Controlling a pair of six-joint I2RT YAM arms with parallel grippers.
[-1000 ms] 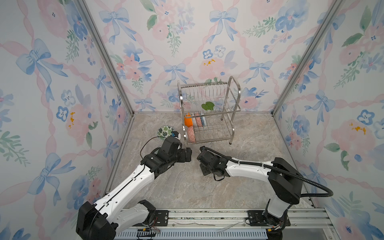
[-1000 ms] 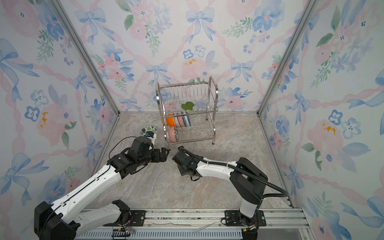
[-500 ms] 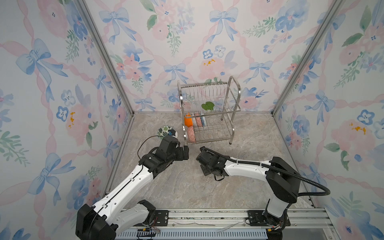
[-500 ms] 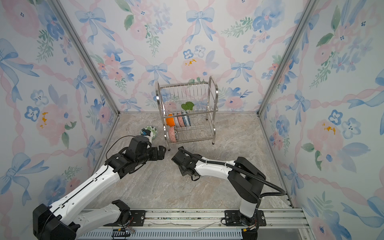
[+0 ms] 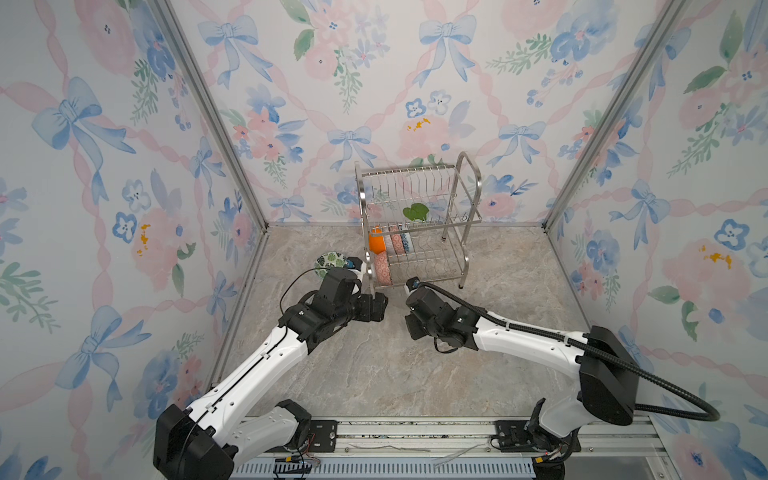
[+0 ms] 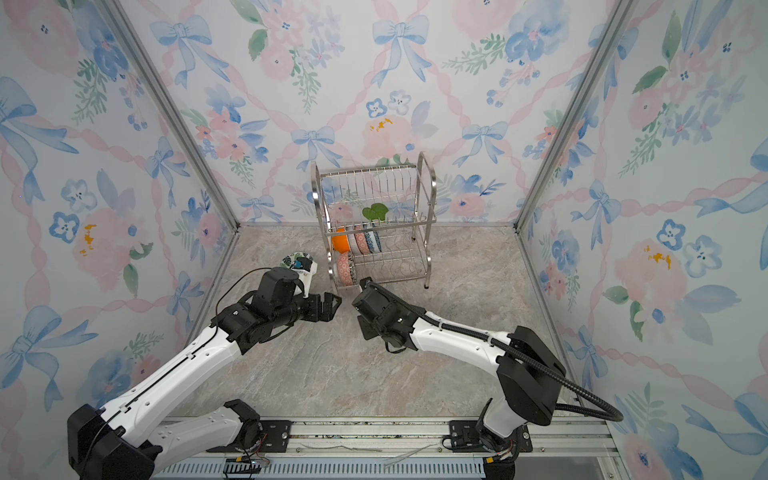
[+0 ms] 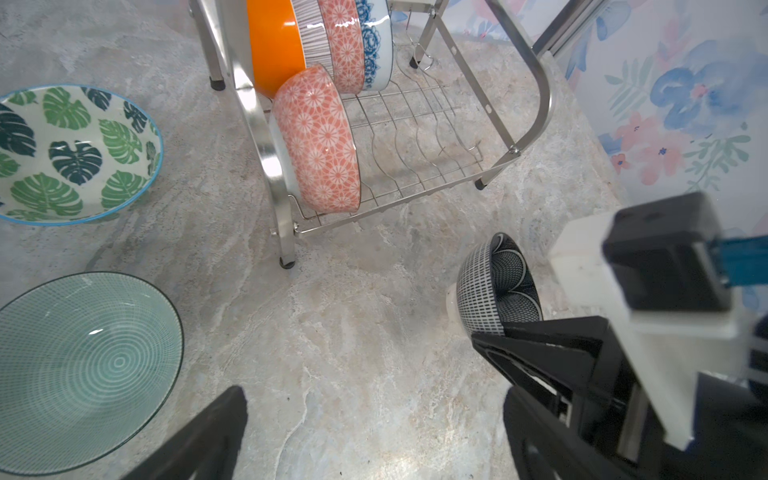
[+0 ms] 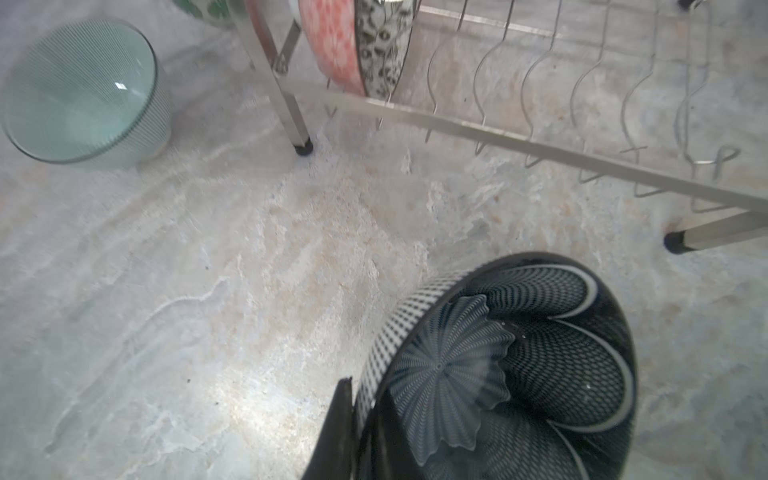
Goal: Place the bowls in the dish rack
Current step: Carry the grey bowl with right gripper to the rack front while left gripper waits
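Observation:
My right gripper is shut on the rim of a black-and-white patterned bowl, one finger outside the wall and one inside. That bowl hangs tilted on edge just in front of the steel dish rack; in both top views the right wrist hides it. Several bowls stand on edge at the rack's left end, among them an orange one and a pink-patterned one. My left gripper is open over bare floor, empty, facing the right gripper.
A green-leaf bowl and a pale teal bowl sit upright on the floor left of the rack's front leg. The leaf bowl lies behind the left wrist. Floral walls enclose the marble floor on three sides.
My right gripper has shut on the black-and-white bowl's rim and risen a little. The left arm has hardly moved and stays open.

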